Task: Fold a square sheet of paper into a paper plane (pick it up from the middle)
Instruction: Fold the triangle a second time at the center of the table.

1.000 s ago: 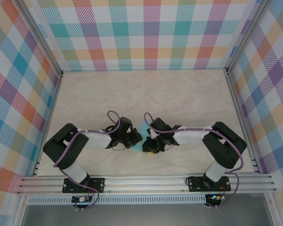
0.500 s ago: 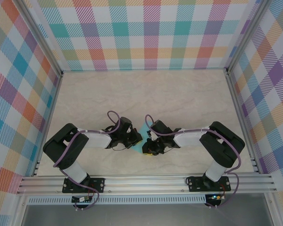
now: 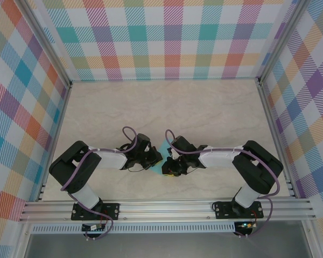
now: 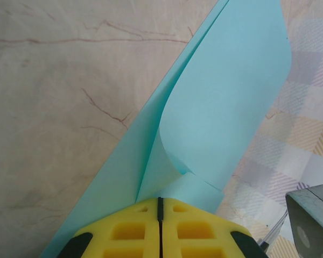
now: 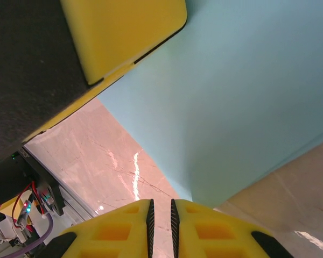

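Half-folded paper (image 4: pixel 226 102) — in left fingers (image 4: pixel 175 212)

left pincer (image 3: pixel 155 159) and right pincer (image 3: pixel 171 167) meet over turquoise paper (image 3: pixel 163 170).

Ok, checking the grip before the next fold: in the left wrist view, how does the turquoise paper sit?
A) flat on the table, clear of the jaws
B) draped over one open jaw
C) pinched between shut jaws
C: the left gripper has its jaws together with no gap, and the turquoise paper emerges from between them.
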